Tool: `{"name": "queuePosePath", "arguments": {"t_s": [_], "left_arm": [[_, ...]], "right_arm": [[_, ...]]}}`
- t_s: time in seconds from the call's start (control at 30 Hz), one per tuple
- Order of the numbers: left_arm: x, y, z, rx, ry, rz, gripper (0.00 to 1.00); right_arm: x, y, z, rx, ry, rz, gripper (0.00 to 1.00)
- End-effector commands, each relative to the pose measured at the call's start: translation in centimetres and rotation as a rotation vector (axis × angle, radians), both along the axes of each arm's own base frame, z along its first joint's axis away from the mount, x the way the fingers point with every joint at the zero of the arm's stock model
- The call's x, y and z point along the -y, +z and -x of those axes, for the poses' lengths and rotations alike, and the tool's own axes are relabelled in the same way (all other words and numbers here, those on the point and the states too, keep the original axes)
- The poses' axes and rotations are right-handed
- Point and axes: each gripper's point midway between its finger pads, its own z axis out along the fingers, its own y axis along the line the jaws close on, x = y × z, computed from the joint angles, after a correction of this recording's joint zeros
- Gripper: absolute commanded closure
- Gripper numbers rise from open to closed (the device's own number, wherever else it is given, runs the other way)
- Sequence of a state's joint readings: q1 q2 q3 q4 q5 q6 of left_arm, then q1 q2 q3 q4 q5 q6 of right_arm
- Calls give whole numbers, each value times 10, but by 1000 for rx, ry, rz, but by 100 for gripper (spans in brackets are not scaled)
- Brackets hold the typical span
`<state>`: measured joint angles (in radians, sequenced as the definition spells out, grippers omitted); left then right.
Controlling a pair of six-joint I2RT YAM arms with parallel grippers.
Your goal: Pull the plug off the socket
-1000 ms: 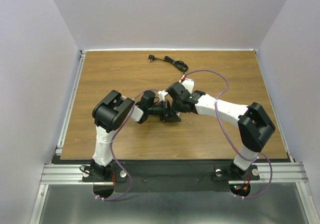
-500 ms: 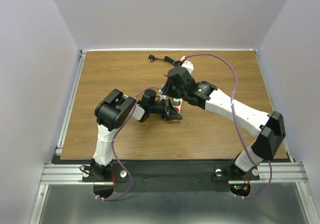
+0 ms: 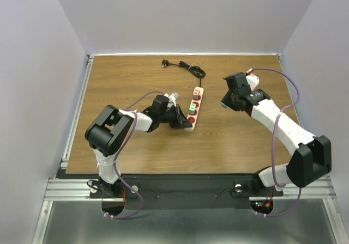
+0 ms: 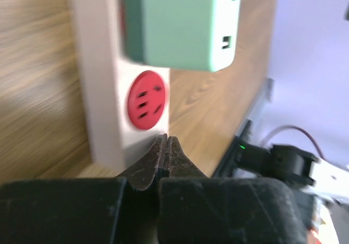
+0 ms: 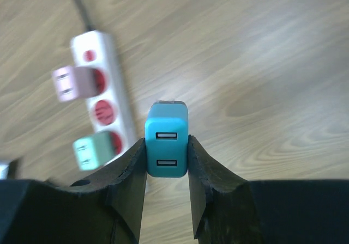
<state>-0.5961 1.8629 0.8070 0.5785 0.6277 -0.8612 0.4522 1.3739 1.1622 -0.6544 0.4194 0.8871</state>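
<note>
The socket point(image 3: 193, 110), a beige strip with red outlets, lies mid-table. A green plug point(image 3: 192, 108) and a pink plug point(image 3: 196, 98) sit in it. My left gripper point(image 3: 185, 123) is shut with nothing between its fingers; its tips point(image 4: 165, 146) rest against the strip's near end point(image 4: 103, 119), beside a free red outlet point(image 4: 146, 99) and below the green plug point(image 4: 180, 23). My right gripper point(image 3: 225, 103) hangs to the right of the strip, apart from it. It is shut on a blue two-port plug point(image 5: 167, 146), whose prongs point away from the camera, above bare wood.
The strip's thin black cord point(image 3: 188, 67) coils toward the back edge and ends in a black mains plug point(image 3: 164, 63). In the right wrist view the strip point(image 5: 103, 86) lies to the left with the pink plug point(image 5: 68, 83) and green plug point(image 5: 90, 152). Walls enclose the table.
My right arm has swung from over the strip to the right, carrying the blue plug away from the socket. The left arm has stayed at the strip's near end.
</note>
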Motion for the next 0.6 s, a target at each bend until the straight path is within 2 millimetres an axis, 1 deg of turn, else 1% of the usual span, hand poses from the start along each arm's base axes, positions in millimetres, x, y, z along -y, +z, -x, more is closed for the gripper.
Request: {"name": "queuePosePath", "arguments": {"t_s": [0.0,0.03,0.07,0.1,0.13,0.2,0.23,0.27,0.3,0.33,0.37,0.4,0.47,0.5,0.57], "left_arm": [[-37,-8,2,17,55,-225,100],[-36,3,0,42,50,-217,100],[-37,11,0,51,49,-222,100],[-35,24,-2,83,46,-212,100],[-33,50,-8,158,48,-190,100],[-34,77,-14,219,58,-183,100],[-34,89,-17,249,60,-179,100],[-36,105,-18,294,60,-175,100],[-39,110,-19,302,70,-187,100],[-38,124,-23,331,76,-180,100],[-39,130,-23,349,71,-183,100],[-39,136,-25,364,76,-179,100],[-41,134,-27,364,84,-196,100],[-43,131,-29,364,91,-213,100],[-43,127,-30,361,86,-221,100]], "right_arm": [[24,-41,7,-145,-30,47,99],[29,-42,7,-148,-39,51,100],[39,-54,7,-190,-68,67,100],[42,-58,6,-206,-78,75,100],[50,-62,6,-218,-101,101,100],[63,-70,7,-255,-147,121,100],[67,-72,8,-265,-162,122,100],[74,-72,10,-269,-182,133,100],[81,-70,10,-264,-201,141,99],[87,-69,10,-263,-214,149,95],[97,-69,11,-264,-237,163,88],[103,-73,13,-279,-246,175,72],[117,-79,15,-301,-275,188,59],[121,-82,17,-311,-285,191,46],[126,-84,19,-322,-296,194,36]]}}
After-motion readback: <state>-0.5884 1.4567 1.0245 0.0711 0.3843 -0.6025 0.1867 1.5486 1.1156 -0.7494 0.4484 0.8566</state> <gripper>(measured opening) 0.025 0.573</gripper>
